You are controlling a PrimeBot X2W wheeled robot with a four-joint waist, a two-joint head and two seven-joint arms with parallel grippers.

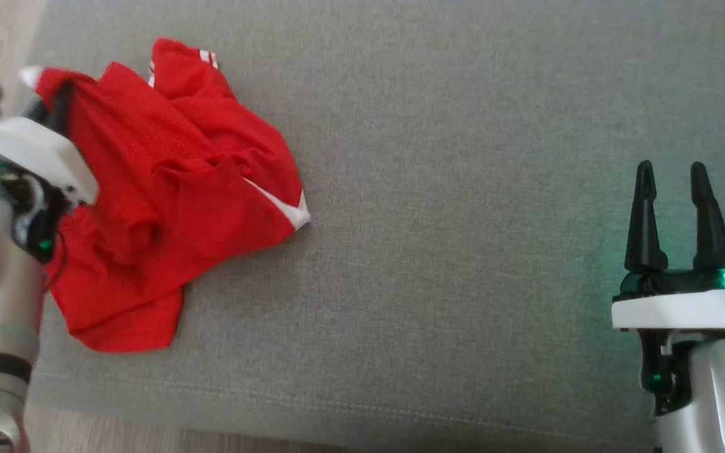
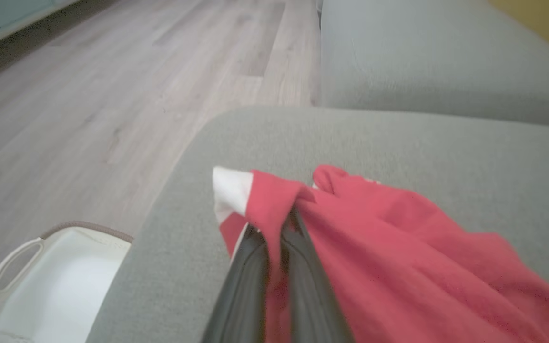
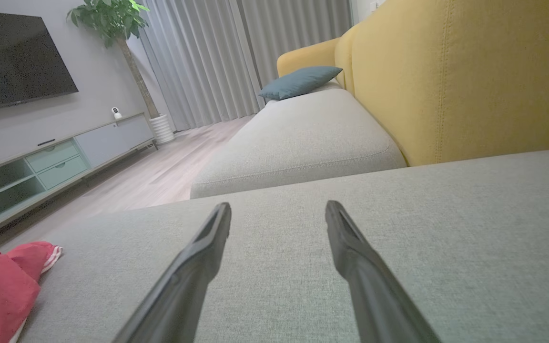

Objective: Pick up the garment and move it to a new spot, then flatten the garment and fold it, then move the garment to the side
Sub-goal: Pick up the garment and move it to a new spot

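The garment (image 1: 167, 189) is a crumpled red piece with white trim, lying at the left end of the grey sofa seat (image 1: 463, 189). My left gripper (image 1: 60, 104) is shut on its far left corner; in the left wrist view the garment (image 2: 398, 247) bunches between the two dark fingers (image 2: 303, 257), a white edge sticking out past the tips of the left gripper (image 2: 279, 214). My right gripper (image 1: 671, 182) stands open over bare cushion at the lower right, far from the cloth. In the right wrist view the right gripper (image 3: 278, 214) has its fingers spread, and the garment (image 3: 3, 286) shows at the lower left.
A white basket (image 2: 55, 281) sits on the wooden floor (image 2: 112, 95) beside the sofa's left edge. A second grey seat cushion (image 3: 298, 143), yellow backrest (image 3: 446, 76) and blue pillow (image 3: 298, 81) lie beyond. Grey cushion stretches between the garment and my right gripper.
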